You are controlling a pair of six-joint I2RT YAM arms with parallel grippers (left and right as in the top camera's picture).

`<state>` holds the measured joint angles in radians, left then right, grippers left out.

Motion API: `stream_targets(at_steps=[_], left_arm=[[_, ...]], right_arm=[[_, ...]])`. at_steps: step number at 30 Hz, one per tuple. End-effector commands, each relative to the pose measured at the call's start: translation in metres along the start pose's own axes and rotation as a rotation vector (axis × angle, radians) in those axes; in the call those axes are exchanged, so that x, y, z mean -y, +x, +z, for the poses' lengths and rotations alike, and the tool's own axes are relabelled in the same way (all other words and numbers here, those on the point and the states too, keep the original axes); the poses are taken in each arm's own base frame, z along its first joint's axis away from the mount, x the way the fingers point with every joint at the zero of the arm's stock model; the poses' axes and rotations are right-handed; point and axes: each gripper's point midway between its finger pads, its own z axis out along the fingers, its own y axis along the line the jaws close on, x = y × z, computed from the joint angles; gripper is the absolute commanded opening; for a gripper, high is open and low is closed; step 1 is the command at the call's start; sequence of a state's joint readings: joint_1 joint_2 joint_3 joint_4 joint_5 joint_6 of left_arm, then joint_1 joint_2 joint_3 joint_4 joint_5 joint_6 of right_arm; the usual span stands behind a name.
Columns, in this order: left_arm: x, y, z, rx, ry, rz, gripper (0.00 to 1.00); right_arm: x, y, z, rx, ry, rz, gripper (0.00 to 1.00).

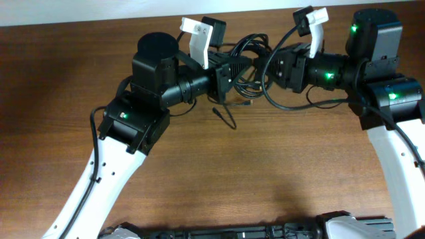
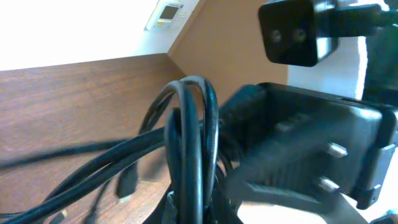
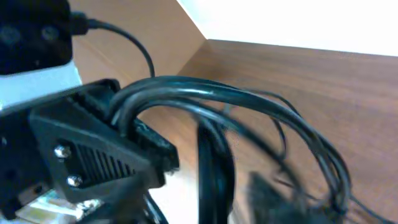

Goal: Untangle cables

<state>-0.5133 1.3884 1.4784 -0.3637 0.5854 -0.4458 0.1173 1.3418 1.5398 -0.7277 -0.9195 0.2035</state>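
Observation:
A bundle of tangled black cables point(image 1: 251, 66) lies at the back middle of the wooden table, held up between my two grippers. My left gripper point(image 1: 247, 66) faces right and is shut on a loop of the cables point(image 2: 189, 155). My right gripper point(image 1: 262, 66) faces left and is half open at another strand of the cables point(image 3: 214, 174). The two grippers almost touch. A loose cable end with a small plug point(image 1: 218, 111) trails onto the table in front. In the left wrist view a small connector point(image 2: 127, 183) hangs near the table.
The right arm's body point(image 2: 311, 143) fills the left wrist view; the left arm's body point(image 3: 87, 155) fills the right wrist view. More black cable point(image 1: 312, 101) runs right under the right arm. The table's back edge meets a white wall point(image 1: 265, 6).

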Motion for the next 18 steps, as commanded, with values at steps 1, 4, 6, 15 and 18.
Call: stream_targets(at_steps=[1,4,6,15,18], left_arm=[[0.000,-0.006,-0.001,0.016,-0.005,0.178,0.00],[-0.002,0.000,-0.001,-0.008,-0.011,0.439,0.00],[-0.004,0.003,-0.001,-0.024,-0.014,0.540,0.00],[-0.022,0.000,-0.009,-0.034,-0.058,0.644,0.00],[-0.024,0.001,-0.010,-0.041,-0.061,0.660,0.00]], right_arm=[[-0.005,-0.001,-0.003,0.006,-0.012,-0.018,0.81],[-0.005,-0.001,-0.003,0.004,-0.012,-0.020,0.89],[-0.005,-0.001,-0.003,0.005,-0.011,-0.020,0.89],[0.037,0.014,-0.008,-0.027,0.230,0.052,0.89],[0.039,0.015,-0.008,-0.037,0.237,-0.005,0.89]])
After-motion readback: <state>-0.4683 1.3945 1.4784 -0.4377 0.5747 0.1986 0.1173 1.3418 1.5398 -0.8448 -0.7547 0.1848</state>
